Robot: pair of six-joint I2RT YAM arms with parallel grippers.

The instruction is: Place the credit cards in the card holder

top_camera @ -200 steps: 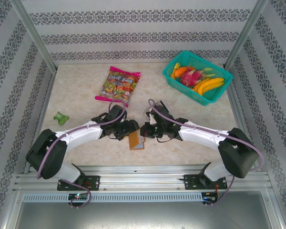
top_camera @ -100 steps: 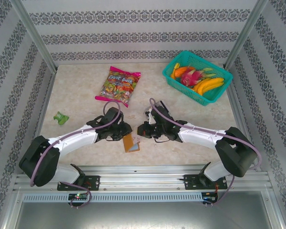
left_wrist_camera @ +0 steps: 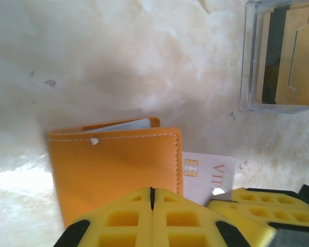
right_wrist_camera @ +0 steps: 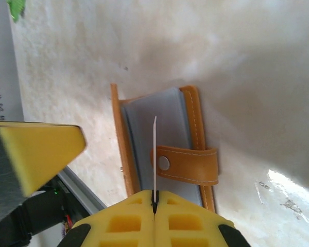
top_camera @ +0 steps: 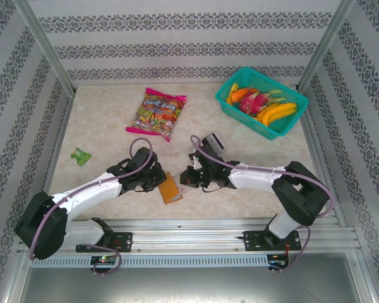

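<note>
Two claws meet low over the bench (top_camera: 107, 129). The left claw (left_wrist_camera: 152, 208) is pressed together. The orange card holder (left_wrist_camera: 113, 164) lies partly open directly ahead of its tips and runs under them, though I cannot tell whether it nips the leather. The right claw (right_wrist_camera: 155, 203) pinches a thin white credit card (right_wrist_camera: 155, 149) edge-on. The card holder lies just beyond and beneath that card, its snap tab (right_wrist_camera: 188, 165) slightly to the claw's right. A clear tray (left_wrist_camera: 250, 67) stands farther ahead of the left claw, off to its right.
</note>
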